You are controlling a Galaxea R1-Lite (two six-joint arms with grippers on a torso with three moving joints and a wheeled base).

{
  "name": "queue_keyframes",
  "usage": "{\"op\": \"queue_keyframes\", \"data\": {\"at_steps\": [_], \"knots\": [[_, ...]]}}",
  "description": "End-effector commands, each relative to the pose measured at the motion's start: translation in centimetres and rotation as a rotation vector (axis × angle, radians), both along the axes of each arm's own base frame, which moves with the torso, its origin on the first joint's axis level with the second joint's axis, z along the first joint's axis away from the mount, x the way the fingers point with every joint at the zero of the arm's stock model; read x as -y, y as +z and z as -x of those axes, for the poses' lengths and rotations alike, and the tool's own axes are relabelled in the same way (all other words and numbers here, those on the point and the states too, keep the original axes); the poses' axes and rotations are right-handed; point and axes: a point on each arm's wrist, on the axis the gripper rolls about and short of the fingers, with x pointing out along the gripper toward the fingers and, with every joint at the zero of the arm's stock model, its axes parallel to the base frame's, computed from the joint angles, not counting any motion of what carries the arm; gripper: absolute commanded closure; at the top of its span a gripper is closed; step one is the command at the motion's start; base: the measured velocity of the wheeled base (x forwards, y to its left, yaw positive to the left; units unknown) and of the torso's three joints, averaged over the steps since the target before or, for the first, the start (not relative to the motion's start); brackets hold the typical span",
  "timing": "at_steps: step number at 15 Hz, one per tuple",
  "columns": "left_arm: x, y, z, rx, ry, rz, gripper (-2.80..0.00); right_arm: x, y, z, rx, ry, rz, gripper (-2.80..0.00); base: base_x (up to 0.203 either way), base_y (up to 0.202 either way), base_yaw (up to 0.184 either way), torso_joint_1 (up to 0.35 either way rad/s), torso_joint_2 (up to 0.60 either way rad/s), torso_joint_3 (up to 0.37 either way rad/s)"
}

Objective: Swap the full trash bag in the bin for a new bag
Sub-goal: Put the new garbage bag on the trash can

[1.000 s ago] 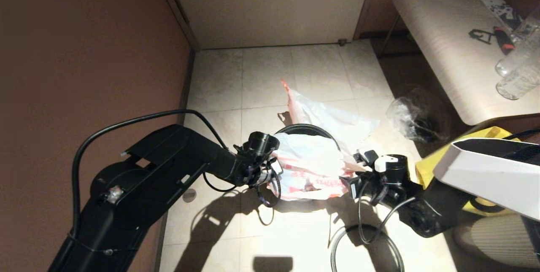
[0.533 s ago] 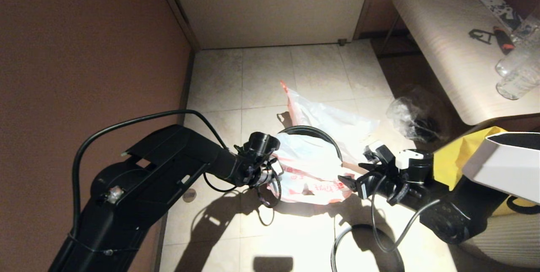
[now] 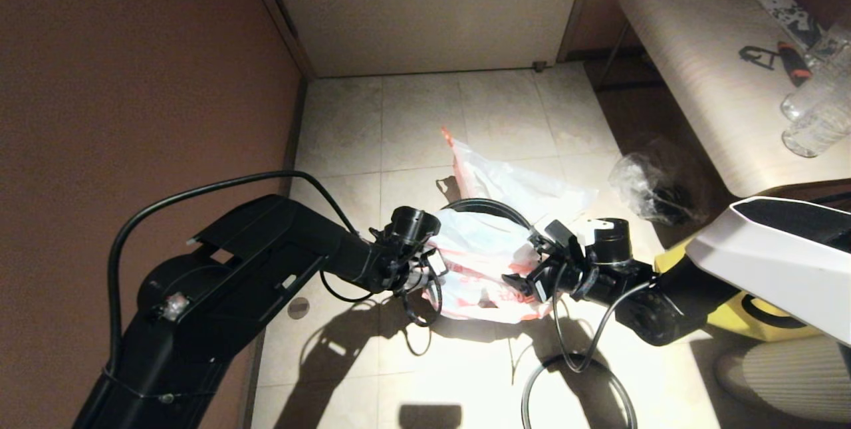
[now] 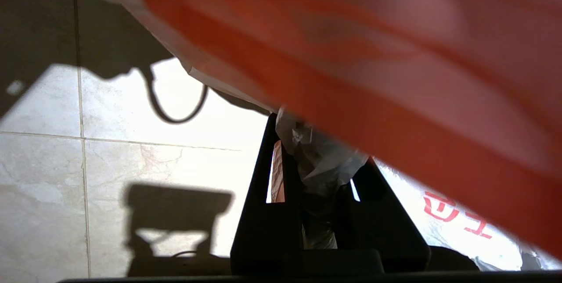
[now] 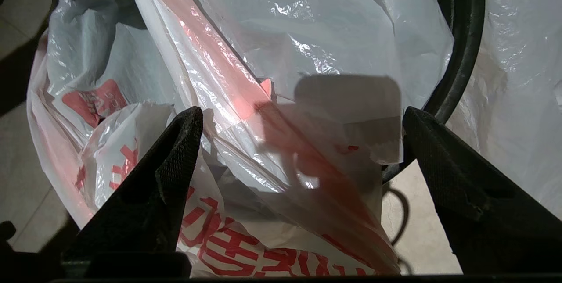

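Observation:
The black bin (image 3: 493,205) stands on the tiled floor, its rim (image 5: 466,33) showing at the far side. The new bag (image 3: 477,257), milky white with red characters (image 5: 228,239), is draped over the bin's opening. My left gripper (image 3: 431,271) is at the bin's left side, shut on a crumpled edge of the new bag (image 4: 317,155). My right gripper (image 3: 525,280) is at the bin's right side. Its fingers (image 5: 178,155) stand wide apart over the new bag's folds (image 5: 281,55), gripping nothing. The full trash bag (image 3: 525,184), see-through with an orange-pink handle, lies on the floor behind the bin.
A clear bag with dark contents (image 3: 648,186) lies right of the bin. A pale bench (image 3: 705,63) with bottles (image 3: 814,116) fills the right side, a yellow tote (image 3: 738,312) sits under my right arm. A brown wall (image 3: 133,83) is close on the left. Cable loops (image 3: 572,382) hang near the floor.
The right gripper has opened wide; it swung out to the right, then came back left over the new bag's right edge. The left gripper has kept its hold and place.

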Motion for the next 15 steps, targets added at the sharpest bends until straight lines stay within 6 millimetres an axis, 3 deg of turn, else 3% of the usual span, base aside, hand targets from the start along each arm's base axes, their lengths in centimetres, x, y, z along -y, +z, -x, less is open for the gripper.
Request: {"op": "queue_keyframes", "data": {"at_steps": [1, 6, 10, 11, 15], "knots": [[-0.1, 0.3, 0.0, 0.000, 0.000, 0.011, 0.00, -0.5, -0.9, -0.1, -0.008, 0.014, 0.013, -2.80, 0.000, 0.000, 0.000, 0.000, 0.00, 0.000], [-0.2, 0.3, 0.0, 0.000, 0.000, 0.012, 0.00, -2.4, -0.4, -0.1, 0.040, 0.060, 0.008, -2.80, 0.000, 0.000, 0.000, 0.000, 0.00, 0.000], [-0.4, 0.4, -0.1, -0.004, 0.003, 0.020, 0.00, -2.5, -1.2, -0.7, 0.002, 0.062, 0.040, -2.80, 0.000, 0.000, 0.000, 0.000, 0.00, 0.000], [-0.5, 0.5, -0.1, -0.007, 0.003, 0.032, 0.00, -2.4, -1.2, -0.8, -0.005, 0.060, 0.044, 0.00, 0.000, 0.000, 0.000, 0.000, 0.00, 0.000], [-0.8, 0.8, 0.0, -0.023, -0.014, 0.061, 0.00, -2.1, -0.9, -2.4, -0.003, 0.041, 0.042, 0.00, 0.000, 0.000, 0.000, 0.000, 0.00, 0.000]]}}
